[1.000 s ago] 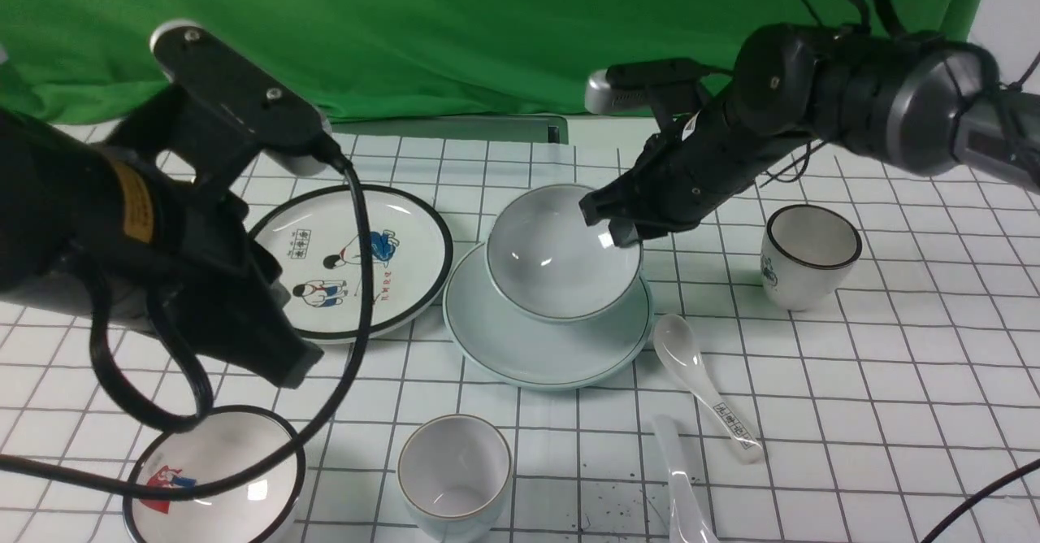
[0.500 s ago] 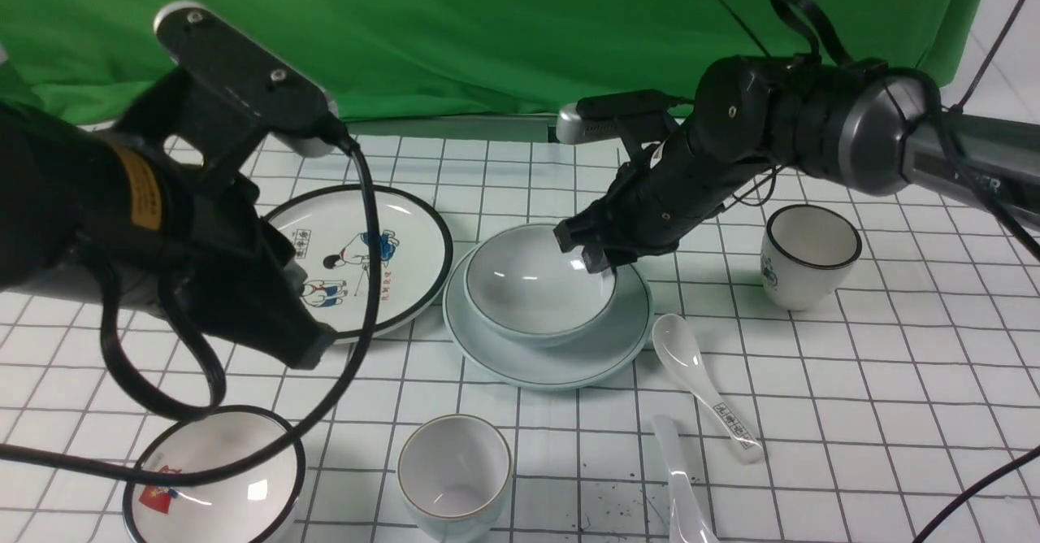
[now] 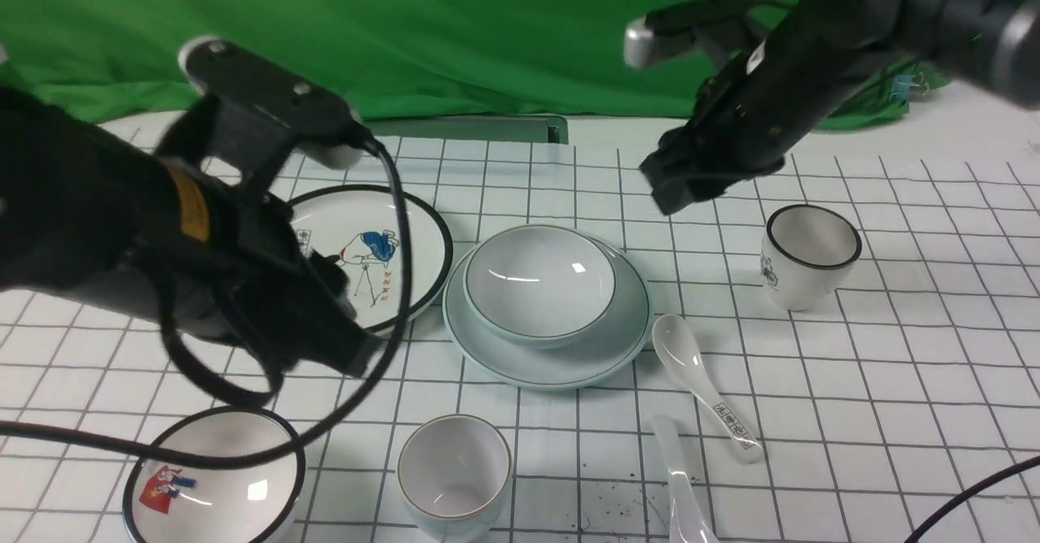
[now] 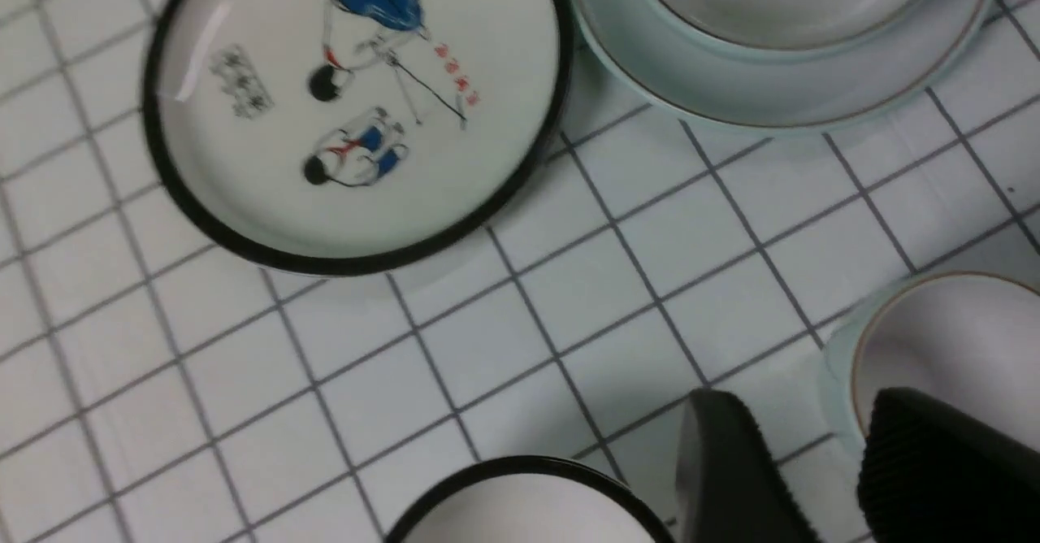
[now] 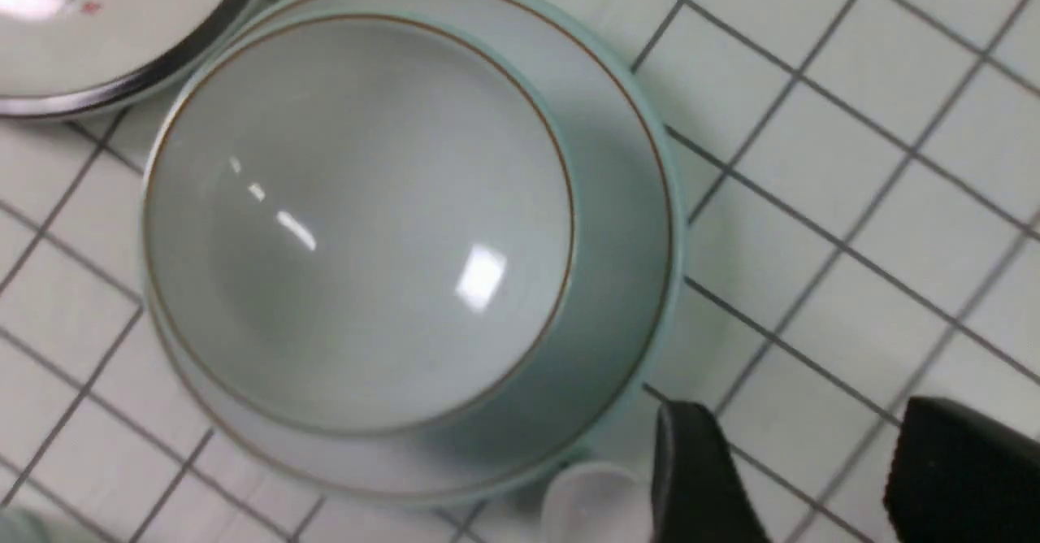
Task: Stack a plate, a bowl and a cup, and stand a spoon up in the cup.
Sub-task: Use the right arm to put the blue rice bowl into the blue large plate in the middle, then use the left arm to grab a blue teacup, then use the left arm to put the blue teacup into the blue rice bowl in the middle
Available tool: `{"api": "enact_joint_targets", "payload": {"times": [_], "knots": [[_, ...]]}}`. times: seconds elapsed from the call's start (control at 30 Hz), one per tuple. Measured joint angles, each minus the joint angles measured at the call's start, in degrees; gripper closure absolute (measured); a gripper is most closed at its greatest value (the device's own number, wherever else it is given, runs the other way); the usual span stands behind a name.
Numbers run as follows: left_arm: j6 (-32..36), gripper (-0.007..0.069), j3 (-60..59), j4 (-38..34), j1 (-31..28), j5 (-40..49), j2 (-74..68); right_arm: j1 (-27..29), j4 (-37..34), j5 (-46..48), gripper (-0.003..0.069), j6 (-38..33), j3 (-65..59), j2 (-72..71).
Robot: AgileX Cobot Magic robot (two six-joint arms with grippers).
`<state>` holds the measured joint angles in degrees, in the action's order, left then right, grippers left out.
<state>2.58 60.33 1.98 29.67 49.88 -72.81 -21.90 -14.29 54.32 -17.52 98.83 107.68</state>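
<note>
The plain bowl (image 3: 538, 283) sits level inside the plain plate (image 3: 561, 364) at mid-table, seen close in the right wrist view as bowl (image 5: 357, 218) on plate (image 5: 626, 201). My right gripper (image 3: 678, 193) hangs open above and to the right of them, with only table between its fingers (image 5: 699, 462). The plain cup (image 3: 453, 474) stands upright near the front edge. My left gripper (image 3: 349, 356) is open, raised to the cup's left; in its wrist view the cup (image 4: 959, 348) lies just beyond the gripper (image 4: 808, 409). The plain spoon (image 3: 678, 494) lies at the front edge.
A cartoon plate (image 3: 382, 242) lies left of the stack, partly behind my left arm. A black-rimmed bowl (image 3: 215, 486) sits front left. A black-rimmed cup (image 3: 808, 254) stands at the right. A spoon with a printed handle (image 3: 703, 380) lies right of the plate.
My right gripper set the bowl down in the plate, opened, and rose up and to the right. My left gripper opened and its arm shifted right towards the cup.
</note>
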Motion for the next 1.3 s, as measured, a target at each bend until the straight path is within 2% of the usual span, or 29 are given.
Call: {"api": "enact_joint_targets", "payload": {"times": [0.13,0.23,0.3,0.43,0.5,0.53,0.63,0.7,0.83,1.0,1.3], "knots": [[4.00,0.0207,0.00,-5.23,0.05,-0.15,-7.11,0.20,0.59,5.81,0.0298,-2.29,0.18,-6.72],[4.40,0.0169,-0.05,-5.55,0.05,-0.28,-12.22,0.20,0.71,10.24,0.0298,-3.36,-0.12,-10.70],[4.75,0.0169,-0.06,-6.15,0.05,-0.34,-15.30,0.20,0.76,11.66,0.0298,-3.68,-1.40,-13.60],[4.80,0.0243,-0.06,-7.69,0.05,-1.88,-19.79,0.20,0.88,11.60,0.0299,-4.20,-4.02,-17.65],[4.82,0.0351,-0.06,-7.89,0.05,-2.17,-21.86,0.20,1.00,10.91,0.0311,-4.46,-5.80,-19.24],[4.82,0.0362,-0.06,-7.89,0.05,-2.22,-21.98,0.20,1.00,10.90,0.0314,-4.46,-5.92,-19.44],[5.95,0.0571,-0.06,-7.89,0.05,-2.29,-22.98,0.20,1.12,10.73,0.0350,-4.48,-7.80,-20.24],[6.46,0.0619,0.41,-8.28,0.05,-1.91,-22.55,0.20,1.12,10.73,0.0368,-4.48,-8.56,-20.38],[6.70,0.0629,4.27,-7.21,0.05,0.91,-20.16,0.20,1.19,11.05,0.0407,-4.48,-9.77,-20.49],[6.95,0.0629,15.87,-6.96,0.05,1.87,-18.43,0.20,1.29,11.62,0.0416,-4.53,-10.04,-20.49],[8.44,0.0629,42.23,-6.14,-2.11,10.67,-37.53,0.20,1.29,14.23,0.0416,-4.65,-10.10,-20.49]]}}
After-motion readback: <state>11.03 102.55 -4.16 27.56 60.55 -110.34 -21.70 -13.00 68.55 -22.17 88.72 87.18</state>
